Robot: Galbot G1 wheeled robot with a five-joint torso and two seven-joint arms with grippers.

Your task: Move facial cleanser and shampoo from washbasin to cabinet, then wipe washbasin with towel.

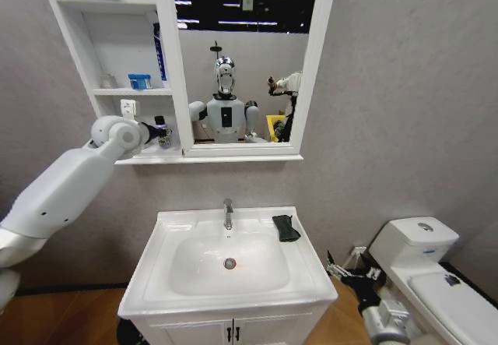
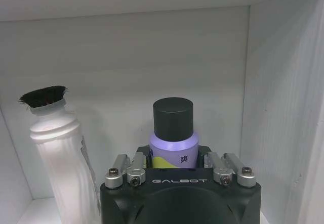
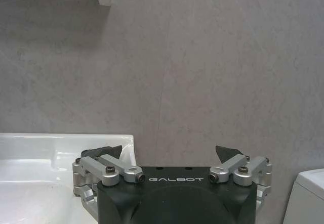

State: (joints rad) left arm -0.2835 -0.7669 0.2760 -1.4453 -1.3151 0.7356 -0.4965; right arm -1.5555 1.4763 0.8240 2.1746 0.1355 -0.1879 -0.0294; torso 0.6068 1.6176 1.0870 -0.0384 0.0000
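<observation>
**Shampoo into the bottom shelf, basin cleared**

While my left arm reaches up into the cabinet [image 1: 117,72], the washbasin [image 1: 167,283] below holds no bottles, only the towel [image 1: 285,227] lying dark on its right rim beside the tap [image 1: 228,213], ready for the wipe that I judge comes last. My left gripper [image 2: 173,155] sits inside the lowest compartment, its fingers opening to let go of the purple shampoo bottle [image 2: 173,145] with the black cap, which stands upright on the shelf. Just beside it stands the white facial cleanser [image 2: 63,153], already stowed, so I keep the shampoo apart from it. My right gripper [image 3: 172,155] waits low by the basin's right side, near the toilet [image 1: 424,259], its fingers spread wide and holding nothing.
</observation>
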